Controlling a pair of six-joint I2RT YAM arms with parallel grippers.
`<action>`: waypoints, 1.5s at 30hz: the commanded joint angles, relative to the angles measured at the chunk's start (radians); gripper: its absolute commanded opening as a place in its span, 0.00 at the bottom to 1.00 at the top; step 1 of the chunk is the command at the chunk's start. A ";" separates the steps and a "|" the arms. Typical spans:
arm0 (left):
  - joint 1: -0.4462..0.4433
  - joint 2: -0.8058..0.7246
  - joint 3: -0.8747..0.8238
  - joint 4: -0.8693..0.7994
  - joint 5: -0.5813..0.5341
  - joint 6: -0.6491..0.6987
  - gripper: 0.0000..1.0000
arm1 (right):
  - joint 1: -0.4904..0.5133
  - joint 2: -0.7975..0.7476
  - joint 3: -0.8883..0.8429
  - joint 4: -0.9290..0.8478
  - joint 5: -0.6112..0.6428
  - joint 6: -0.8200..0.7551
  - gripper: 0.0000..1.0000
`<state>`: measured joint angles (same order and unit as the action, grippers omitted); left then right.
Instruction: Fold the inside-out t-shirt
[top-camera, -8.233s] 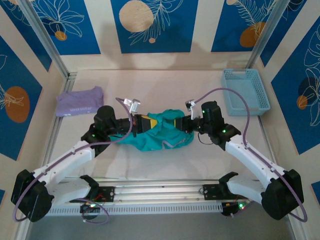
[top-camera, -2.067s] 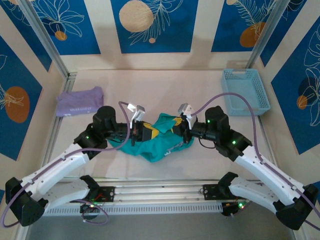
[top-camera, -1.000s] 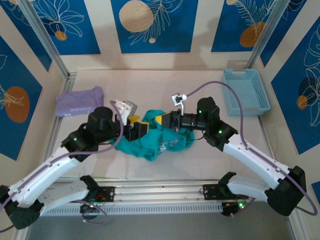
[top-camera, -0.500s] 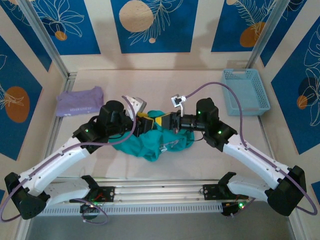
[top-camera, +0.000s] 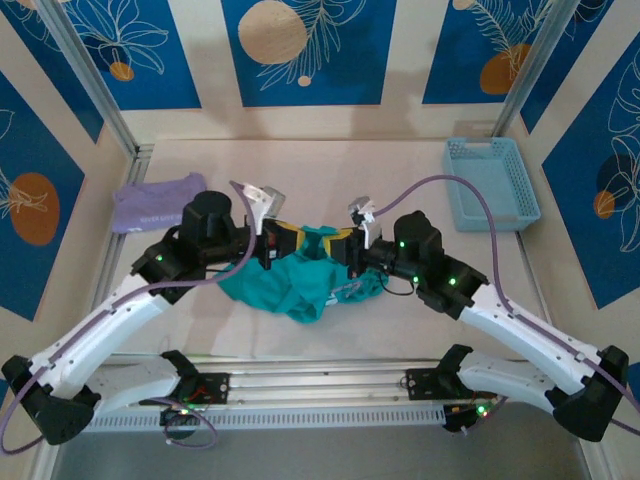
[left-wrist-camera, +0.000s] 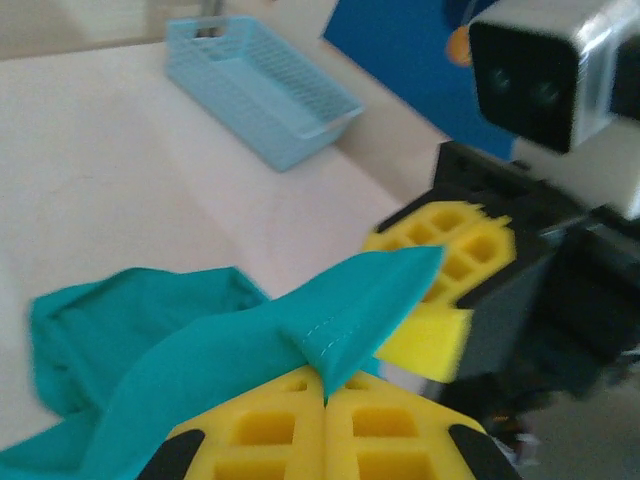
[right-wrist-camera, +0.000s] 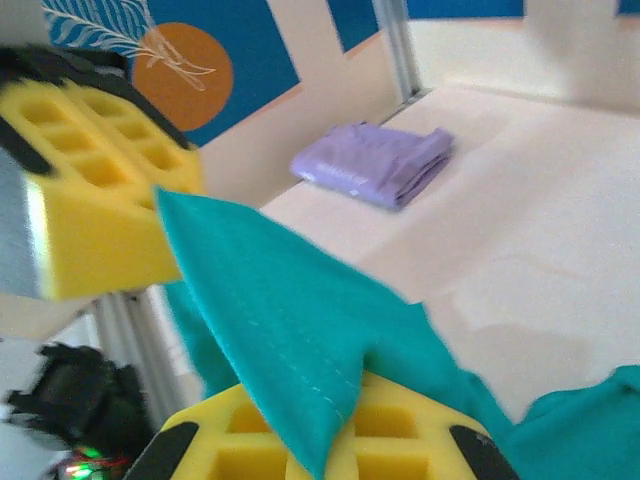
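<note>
- Upper left of the top view: a folded lavender shirt (top-camera: 158, 201) lies flat on the table (top-camera: 330, 170), right beside the left arm.
- Left of centre: the left gripper (top-camera: 283, 241) has its yellow pads (left-wrist-camera: 250, 430) pressed together on a stitched hem of the teal t-shirt (top-camera: 292, 285), with the seam caught in the line where they meet.
- Centre: most of the t-shirt lies bunched on the table below the two grippers. A short band of it is raised and stretched between them.
- Right of centre: the right gripper (top-camera: 346, 246) faces the left one, close to it. In its wrist view its pads (right-wrist-camera: 400, 430) are closed on a pointed fold of the same cloth.
- Upper right: a light blue basket (top-camera: 492, 183) stands near the table's far right edge.
</note>
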<state>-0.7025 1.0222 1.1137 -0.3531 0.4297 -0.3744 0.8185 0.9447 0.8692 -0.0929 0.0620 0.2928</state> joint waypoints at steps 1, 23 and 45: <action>0.036 -0.051 0.012 0.062 0.248 -0.157 0.00 | 0.038 -0.017 0.023 -0.029 0.252 -0.189 0.00; 0.046 -0.069 -0.032 -0.094 -0.135 0.011 0.00 | -0.123 -0.045 0.091 -0.139 -0.237 -0.030 0.00; 0.041 -0.139 -0.231 0.311 0.037 -0.224 0.00 | -0.153 0.109 0.176 -0.382 -0.083 0.061 0.32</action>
<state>-0.6678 0.9016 0.8967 -0.1612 0.4446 -0.5274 0.6525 1.0595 1.0145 -0.3195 -0.1814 0.3721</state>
